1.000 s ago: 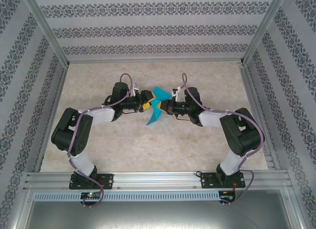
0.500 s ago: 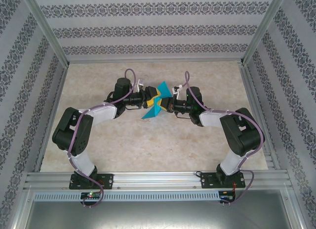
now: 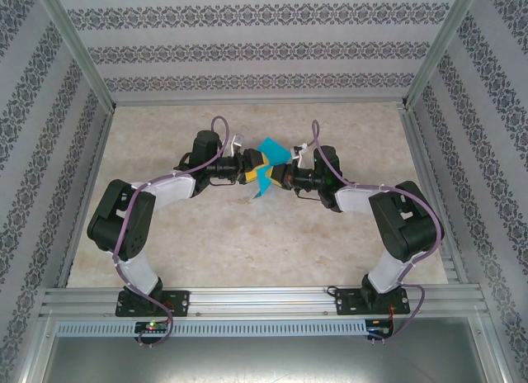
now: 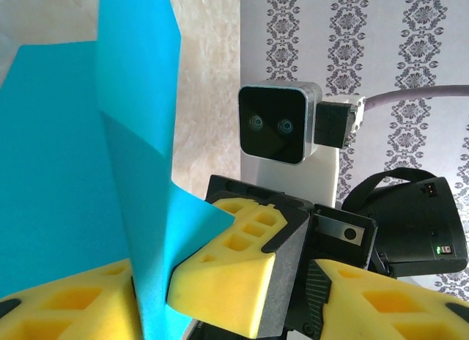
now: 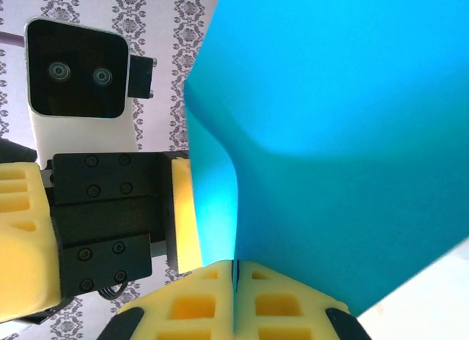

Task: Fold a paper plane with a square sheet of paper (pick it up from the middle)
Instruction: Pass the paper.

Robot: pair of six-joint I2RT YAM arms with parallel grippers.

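The square sheet of paper, bright cyan-blue, is creased and partly folded and hangs in the air above the table's middle, between the two grippers. My right gripper is shut on its lower edge, yellow pads pressed together on the sheet. My left gripper faces it with its jaws apart. A flap of the paper and the right gripper's pinched fingertips sit between them. The flap lies against my left-hand pad. From above, the left gripper and right gripper nearly touch.
The beige tabletop lies below, fenced by aluminium rails at the front and patterned walls around. Both arms reach inward from their bases, and their wrist cameras face each other.
My left gripper has shifted a little to the right with the paper. Its hanging point has drawn in and sits shorter. My left jaws have narrowed slightly round the flap.
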